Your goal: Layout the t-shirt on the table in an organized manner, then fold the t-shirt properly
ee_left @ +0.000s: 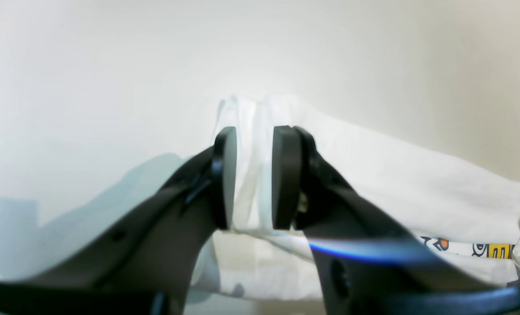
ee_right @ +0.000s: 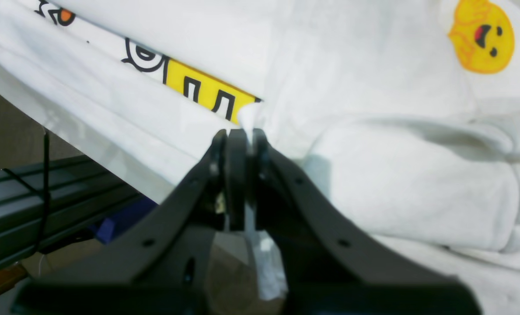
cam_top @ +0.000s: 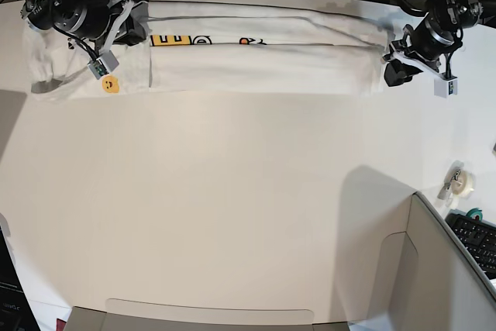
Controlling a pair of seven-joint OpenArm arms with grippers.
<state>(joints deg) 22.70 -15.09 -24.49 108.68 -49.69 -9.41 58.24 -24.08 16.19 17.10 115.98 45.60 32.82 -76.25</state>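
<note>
While the right gripper [ee_right: 241,140] pinches one end of the single t-shirt [cam_top: 256,56] and the left gripper [ee_left: 253,177] is part open at the other, the shirt lies stretched along the table's [cam_top: 232,207] far edge. Folding appears underway; next, both should fold it further.

The t-shirt [cam_top: 263,48] is white and lies along the far edge of the table [cam_top: 232,207], stretched into a long narrow band from left to right in the base view. It is folded lengthwise, so that only a thin strip of the print shows along the top: yellow block letters with black outlines and a small orange mark. One end of the shirt is bunched and carries a small yellow smiling face. The other end is gathered into folds. The table is off-white and smooth, much larger than the shirt.
</note>
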